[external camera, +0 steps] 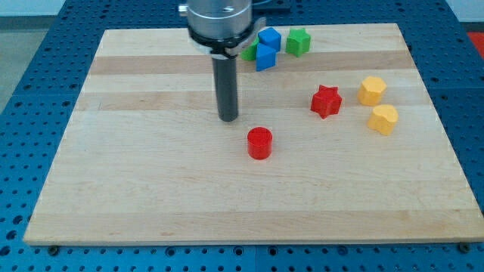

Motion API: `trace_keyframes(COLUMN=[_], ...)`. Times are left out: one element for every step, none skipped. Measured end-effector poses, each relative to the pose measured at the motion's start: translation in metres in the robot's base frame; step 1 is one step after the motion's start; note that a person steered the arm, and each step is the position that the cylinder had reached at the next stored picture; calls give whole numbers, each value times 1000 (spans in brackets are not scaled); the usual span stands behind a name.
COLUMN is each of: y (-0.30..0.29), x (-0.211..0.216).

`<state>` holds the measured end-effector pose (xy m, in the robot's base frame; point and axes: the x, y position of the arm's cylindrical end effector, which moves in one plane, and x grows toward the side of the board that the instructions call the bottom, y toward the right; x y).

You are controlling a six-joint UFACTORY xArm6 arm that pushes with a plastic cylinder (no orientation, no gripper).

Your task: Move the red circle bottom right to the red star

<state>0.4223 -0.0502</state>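
Observation:
The red circle (259, 143) sits near the middle of the wooden board. The red star (326, 101) lies up and to the right of it, well apart. My tip (228, 119) rests on the board just up and to the left of the red circle, a short gap away, not touching it.
Two blue blocks (266, 47) and two green blocks (298, 41) cluster near the board's top edge, behind the rod. A yellow hexagon-like block (371, 90) and a yellow block (383, 119) lie to the right of the red star. The board (136, 189) ends at a blue pegboard frame.

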Motion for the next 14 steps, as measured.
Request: trace_keyframes(y=[-22, -35, -35, -33, 10, 46, 59, 62, 62, 66, 78, 97, 117, 135], x=[15, 76, 98, 98, 91, 81, 72, 59, 44, 33, 27, 24, 16, 8])
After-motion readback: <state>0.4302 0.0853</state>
